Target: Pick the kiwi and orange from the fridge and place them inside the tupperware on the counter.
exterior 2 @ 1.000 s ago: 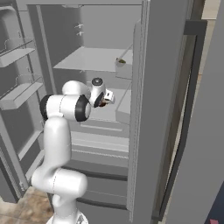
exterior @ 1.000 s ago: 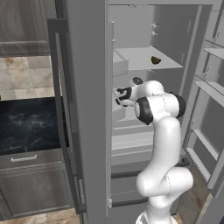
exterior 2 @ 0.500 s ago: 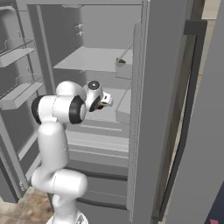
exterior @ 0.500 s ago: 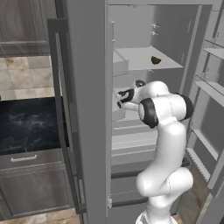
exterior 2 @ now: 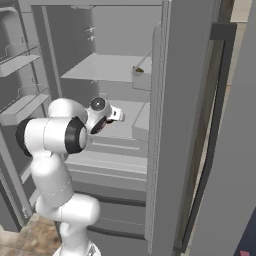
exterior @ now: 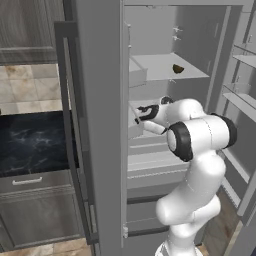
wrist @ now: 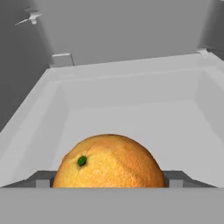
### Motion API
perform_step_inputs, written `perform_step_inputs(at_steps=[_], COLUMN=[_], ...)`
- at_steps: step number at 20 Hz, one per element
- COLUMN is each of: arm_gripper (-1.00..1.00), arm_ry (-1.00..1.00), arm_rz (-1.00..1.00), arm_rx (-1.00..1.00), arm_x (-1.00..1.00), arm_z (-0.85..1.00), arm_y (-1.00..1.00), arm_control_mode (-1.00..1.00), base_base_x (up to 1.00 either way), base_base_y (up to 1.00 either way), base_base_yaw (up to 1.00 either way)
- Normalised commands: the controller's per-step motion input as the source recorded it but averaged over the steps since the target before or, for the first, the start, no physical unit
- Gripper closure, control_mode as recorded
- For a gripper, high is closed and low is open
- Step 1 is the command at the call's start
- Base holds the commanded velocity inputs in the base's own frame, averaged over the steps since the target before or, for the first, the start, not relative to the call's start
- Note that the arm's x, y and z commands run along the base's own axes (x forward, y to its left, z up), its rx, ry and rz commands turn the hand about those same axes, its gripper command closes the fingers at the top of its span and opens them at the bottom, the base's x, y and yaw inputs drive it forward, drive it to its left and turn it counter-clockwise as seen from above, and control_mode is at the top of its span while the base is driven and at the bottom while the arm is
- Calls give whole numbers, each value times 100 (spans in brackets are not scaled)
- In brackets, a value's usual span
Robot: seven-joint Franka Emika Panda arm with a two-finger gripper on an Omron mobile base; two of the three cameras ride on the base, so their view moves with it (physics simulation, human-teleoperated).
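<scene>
Our gripper [exterior: 136,114] sits inside the open fridge [exterior: 100,75], at the level of the middle shelf, and it is closed around the orange [wrist: 109,162]. In the hand view the fruit sits squarely between the two dark finger tips, one at each flank, with its green stem mark turned toward the camera. Beyond it lies a pale grey bin or shelf tray [wrist: 131,100], and the orange appears lifted off its floor (we judge this from the angle, since the contact underneath is out of sight).

So we take the step in hand to be the first pickup: the orange is gripped and has to come out of the fridge. The next move calls for drawing the hand back past the door edge without knocking the shelves, then turning left toward the counter [exterior: 30,145], whose black stone top shows beside the fridge in the left base view.

The kiwi [exterior: 178,68] rests on the upper shelf, a small dark oval toward the front right, well above the hand; in the right base view it is a dark speck [exterior 2: 138,70] near the door edge.

Several things are hard to read. From the base cameras the fingers are a dark blur against the grey interior, and the orange cannot be made out there. The container we must fill lies somewhere outside these views, so its place on the counter is unknown to us.
</scene>
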Motion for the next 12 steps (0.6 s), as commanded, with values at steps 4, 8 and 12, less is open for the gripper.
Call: perform_step_inputs(at_steps=[4,8,12], arm_gripper=[100,100,100], arm_ry=[13,33,50], arm_rz=[0,0,0], arm_rx=[4,1,0], arm_x=[-25,-28,-31], arm_z=[99,94,71], arm_y=[-6,-18,-15], arm_control_mode=[-100,-100,-100], base_base_x=[0,0,0], base_base_y=[0,0,0], base_base_yaw=[0,0,0])
